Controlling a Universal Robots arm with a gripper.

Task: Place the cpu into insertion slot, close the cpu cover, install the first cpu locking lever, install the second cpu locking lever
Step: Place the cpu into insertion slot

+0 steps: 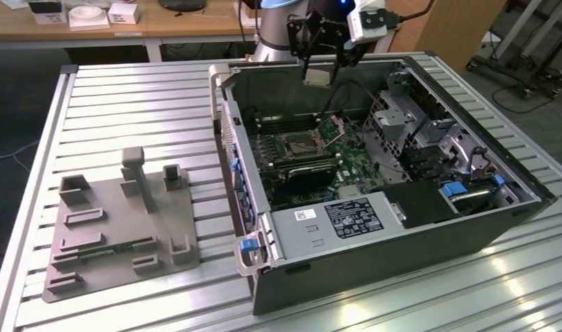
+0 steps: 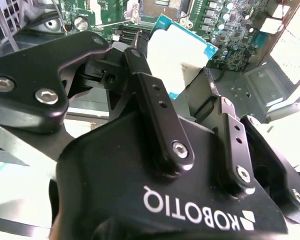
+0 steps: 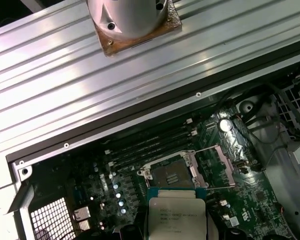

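Chip: flat silvery square cpu [image 3: 176, 215], up in the air, not yet in the dark silver-rimmed square insertion slot [image 3: 170, 175].
Pincer: black two-finger gripper [image 2: 172, 75] squeezing the cpu.
Danger: a crooked drop could hurt the slot.

White brand lettering runs upside down across the gripper [image 2: 174, 62] body in the second wrist view. Print on the cpu [image 3: 176, 216] top and on a black label [image 1: 354, 216] inside the case [image 1: 401, 277] is too small to read.
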